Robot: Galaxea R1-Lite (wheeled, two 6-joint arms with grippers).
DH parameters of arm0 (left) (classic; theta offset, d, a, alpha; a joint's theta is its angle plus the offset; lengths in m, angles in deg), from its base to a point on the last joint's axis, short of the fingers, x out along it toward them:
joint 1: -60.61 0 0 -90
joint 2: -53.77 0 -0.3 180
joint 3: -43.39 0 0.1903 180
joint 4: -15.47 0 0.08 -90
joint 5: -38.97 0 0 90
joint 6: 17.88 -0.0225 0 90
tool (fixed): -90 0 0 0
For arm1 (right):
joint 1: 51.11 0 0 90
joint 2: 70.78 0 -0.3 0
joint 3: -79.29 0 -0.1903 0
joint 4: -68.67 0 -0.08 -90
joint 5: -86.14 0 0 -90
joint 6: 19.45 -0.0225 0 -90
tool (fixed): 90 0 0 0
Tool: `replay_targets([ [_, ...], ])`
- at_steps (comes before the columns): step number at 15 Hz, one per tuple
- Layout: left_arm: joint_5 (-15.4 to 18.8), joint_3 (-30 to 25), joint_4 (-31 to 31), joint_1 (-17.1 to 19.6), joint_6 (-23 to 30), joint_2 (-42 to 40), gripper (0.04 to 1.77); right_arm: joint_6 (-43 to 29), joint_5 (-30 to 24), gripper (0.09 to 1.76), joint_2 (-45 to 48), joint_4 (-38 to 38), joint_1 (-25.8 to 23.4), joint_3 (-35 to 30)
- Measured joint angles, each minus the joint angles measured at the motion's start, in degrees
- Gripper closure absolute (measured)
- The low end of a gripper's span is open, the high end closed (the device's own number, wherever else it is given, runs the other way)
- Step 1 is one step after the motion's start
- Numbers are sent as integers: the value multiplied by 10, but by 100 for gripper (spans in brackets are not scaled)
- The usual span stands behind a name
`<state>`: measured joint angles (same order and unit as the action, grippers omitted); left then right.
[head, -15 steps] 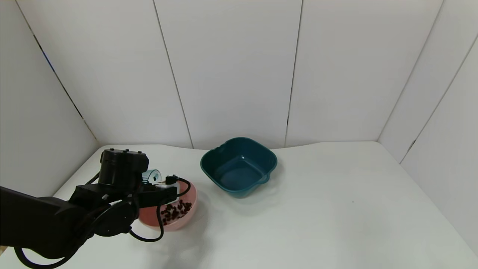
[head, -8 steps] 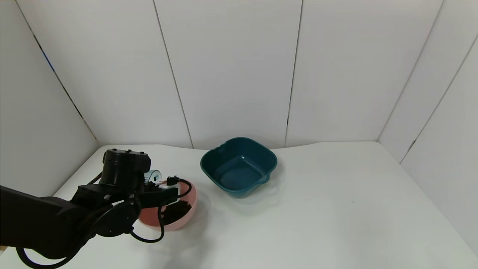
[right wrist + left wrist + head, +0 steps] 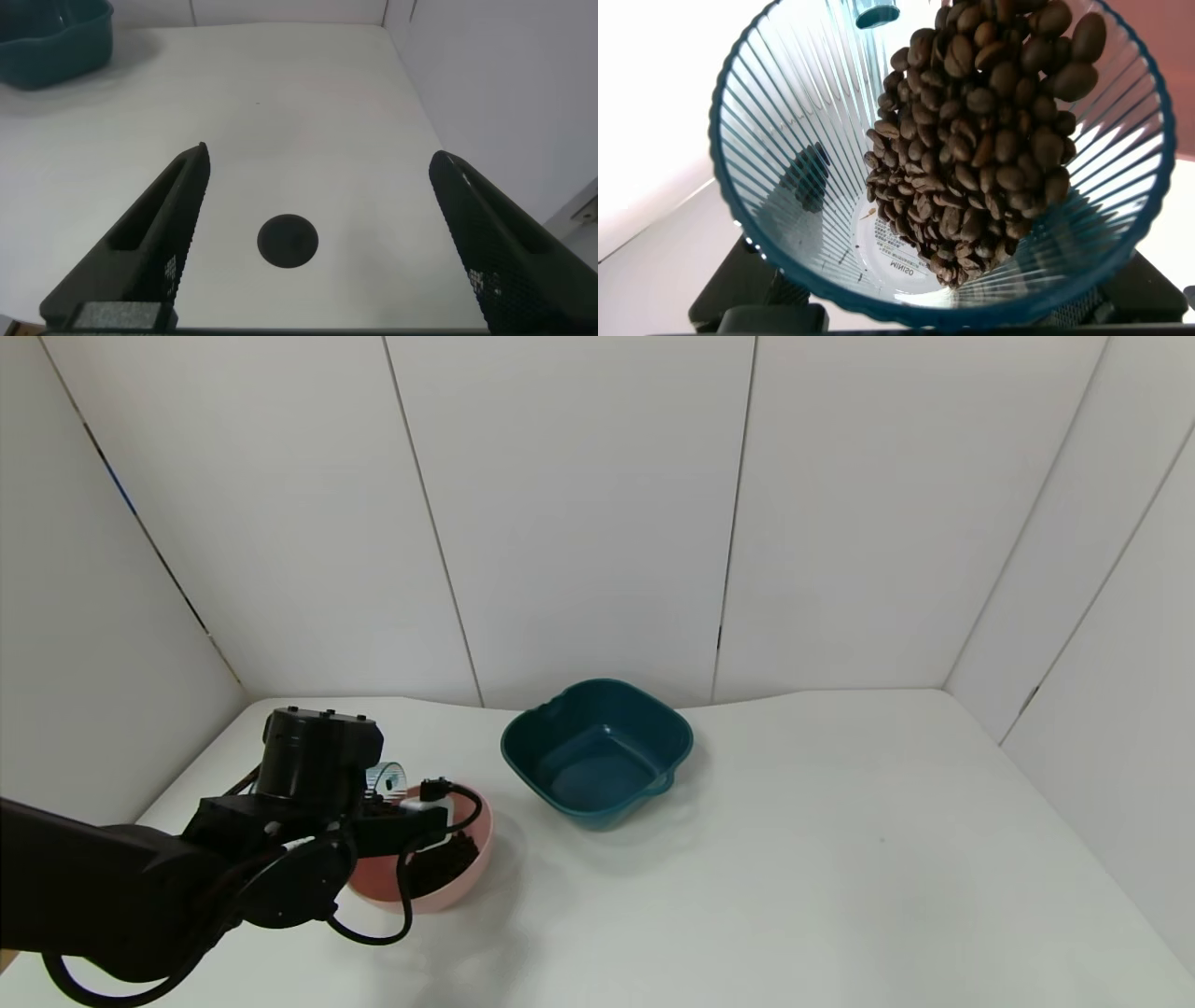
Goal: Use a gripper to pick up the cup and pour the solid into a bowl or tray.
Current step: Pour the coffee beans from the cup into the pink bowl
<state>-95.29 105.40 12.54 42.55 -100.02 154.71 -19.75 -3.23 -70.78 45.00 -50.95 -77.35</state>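
Pink plastic forms the bowl [image 3: 457,887] we find near the table's [image 3: 794,877] left edge, toward the front, with dark brown beans [image 3: 446,859] lying inside it. We note the left claw [image 3: 392,803] positioned directly above this bowl, with loose black cables and a small white part hanging at its end. It is clamped on the ribbed blue-grey cup [image 3: 385,775], which is tipped over on its side above the bowl's far rim. From the left wrist view we look straight into the mouth of the cup [image 3: 924,159]: a mass of beans [image 3: 980,140] lies along one side of its wall, from the base out to the rim, while the rest of the ribbed interior is bare.

We record a dark teal squarish basin [image 3: 597,751] near the middle of the table's far edge, a small gap away from the pink bowl, with nothing visible in it.

We see the right claw [image 3: 318,233] only from its own wrist camera; its two black fingers [image 3: 149,243] stand wide apart over bare table near the right edge, above a small dark round mark [image 3: 288,241]. A corner of the teal basin [image 3: 51,42] shows farther off.
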Motion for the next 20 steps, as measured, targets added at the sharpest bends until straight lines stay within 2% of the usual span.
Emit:
replay_targets([
  [10, -16, 0, 13, -8, -4, -1, 50, 0, 0, 14, 0, 0, 0, 0],
  [20, -15, -3, 10, -7, -2, -6, 50, 0, 0, 14, 0, 0, 0, 0],
])
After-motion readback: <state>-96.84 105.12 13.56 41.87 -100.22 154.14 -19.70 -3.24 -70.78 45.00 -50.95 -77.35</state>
